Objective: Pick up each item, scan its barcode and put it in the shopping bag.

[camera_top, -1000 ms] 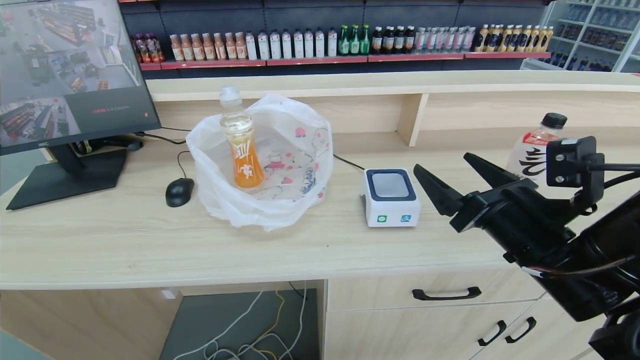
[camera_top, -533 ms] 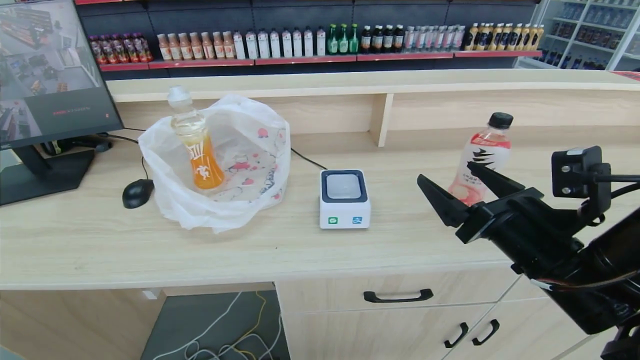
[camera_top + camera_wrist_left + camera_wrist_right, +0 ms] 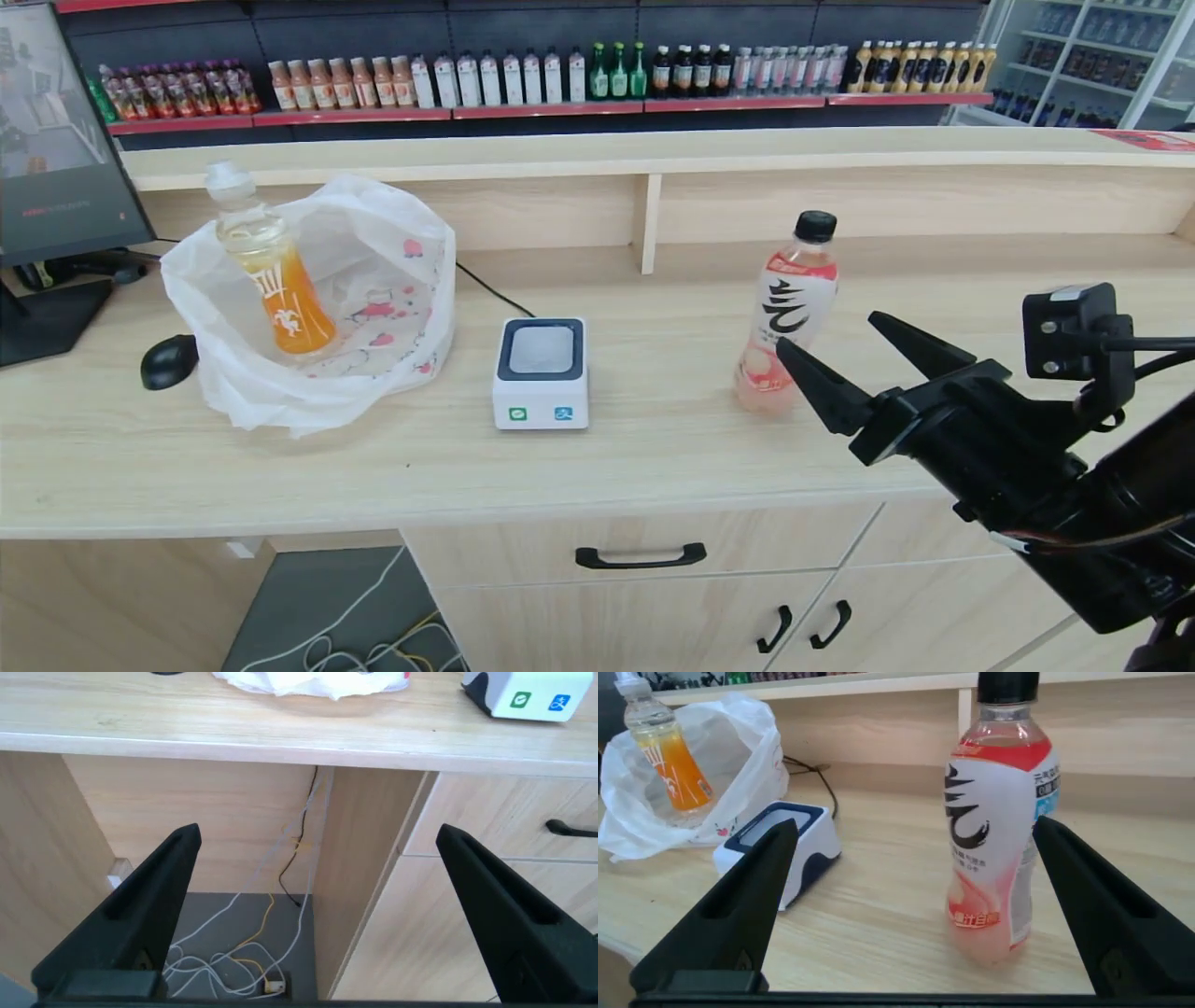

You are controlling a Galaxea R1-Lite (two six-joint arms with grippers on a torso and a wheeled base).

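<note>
Pink bottle (image 3: 787, 317) stands upright on the table (image 3: 653, 457), at 3 o'clock of the scanner (image 3: 541, 371). Right end effector (image 3: 826, 330) spread wide and empty, near it. Recommendation: straddle the body mid-height, square to it, close gently so it cannot tip

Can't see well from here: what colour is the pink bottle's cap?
The cap is black; the right wrist view shows it best.

The counter (image 3: 653, 457) is pale wood-grain board, smooth and matt. On it, the shopping bag (image 3: 420, 280) is thin, crinkled, translucent white plastic; the scanner (image 3: 541, 392) is glossy white plastic with a glassy top; the pink bottle (image 3: 794, 308) is clear plastic under a shiny label.
</note>
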